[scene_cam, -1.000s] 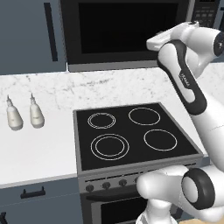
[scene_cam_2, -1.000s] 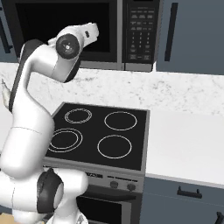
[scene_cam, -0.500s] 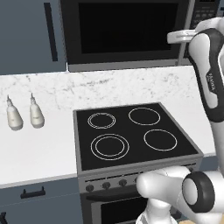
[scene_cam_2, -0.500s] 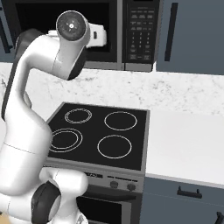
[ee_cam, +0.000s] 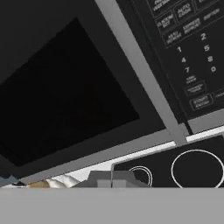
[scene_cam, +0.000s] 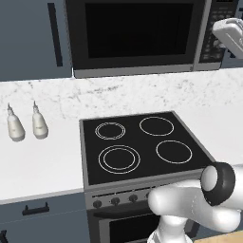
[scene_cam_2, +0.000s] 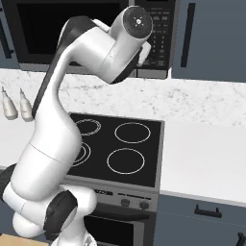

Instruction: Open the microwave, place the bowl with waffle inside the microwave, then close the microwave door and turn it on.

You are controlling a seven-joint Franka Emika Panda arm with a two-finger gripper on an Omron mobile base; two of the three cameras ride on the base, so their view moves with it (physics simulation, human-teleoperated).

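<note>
The microwave (scene_cam: 137, 38) hangs above the counter with the microwave door (scene_cam: 135, 33) closed flat, its black glass dark. The bowl and the waffle are hidden. My gripper (ee_cam: 111, 178) is shut with nothing between its fingertips. It is raised in front of the microwave's lower right part, near the keypad (ee_cam: 188, 57). In the left base view the white hand (scene_cam: 228, 34) hangs just in front of the keypad (scene_cam: 212, 28). From the right base view the arm's wrist (scene_cam_2: 137, 21) covers part of the keypad (scene_cam_2: 161, 29).
Below the microwave lies a black stove top (scene_cam: 142, 144) with several burner rings. Two small white bottles (scene_cam: 15, 126) (scene_cam: 40, 123) stand on the marble counter (scene_cam: 42, 163) to the left. Dark blue-grey cabinets (scene_cam_2: 211, 38) flank the microwave.
The arm has swung up and to the right across the microwave's front, toward the keypad. The gripper has stayed shut and the door has stayed closed.
</note>
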